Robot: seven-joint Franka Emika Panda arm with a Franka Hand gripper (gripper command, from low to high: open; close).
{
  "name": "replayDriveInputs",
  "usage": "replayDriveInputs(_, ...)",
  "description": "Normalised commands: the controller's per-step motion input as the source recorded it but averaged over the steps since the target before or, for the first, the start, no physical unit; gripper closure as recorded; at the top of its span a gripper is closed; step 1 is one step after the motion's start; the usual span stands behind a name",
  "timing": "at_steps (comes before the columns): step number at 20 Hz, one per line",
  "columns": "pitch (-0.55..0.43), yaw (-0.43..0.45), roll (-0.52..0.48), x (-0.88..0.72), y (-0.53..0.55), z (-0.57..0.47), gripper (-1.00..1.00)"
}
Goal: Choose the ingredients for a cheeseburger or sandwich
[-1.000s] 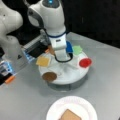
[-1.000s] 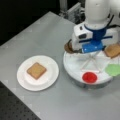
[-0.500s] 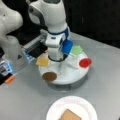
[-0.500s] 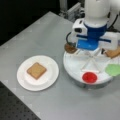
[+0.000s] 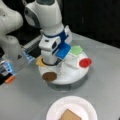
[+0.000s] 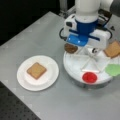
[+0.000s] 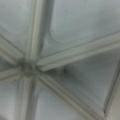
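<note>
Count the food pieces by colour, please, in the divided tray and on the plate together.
Tan-brown bread slices: 2, one on the white plate at, one in the divided tray at.
Dark brown patty: 1.
Red piece: 1.
Green piece: 1.
Total: 5.
The gripper is in view above the tray.

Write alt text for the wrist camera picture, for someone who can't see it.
Close-up from above of the white divided tray: raised ridges meet at a hub left of centre and fan out, splitting the tray into wedge compartments. The compartments in view look bare, with no food piece showing, and the gripper does not show.
</note>
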Motion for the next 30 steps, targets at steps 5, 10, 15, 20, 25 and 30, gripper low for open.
replayDriveInputs(5, 0.205, -0.102, 0.2, 0.24, -0.3, 0.25, -1.0)
replayDriveInputs(10, 0.263, -0.034, 0.272, 0.28, -0.26, 0.25, -1.0)
replayDriveInputs(15, 0.275, 0.025, 0.432, 0.32, -0.37, 0.16, -1.0)
replayDriveInputs(20, 0.259, 0.06, 0.437, 0.27, -0.51, 0.1, -1.0)
replayDriveInputs(25, 0.241, 0.058, 0.496, 0.24, -0.52, 0.07, -1.0)
replayDriveInputs(30, 0.185, 0.042, 0.5, 0.26, -0.33, 0.06, -1.0)
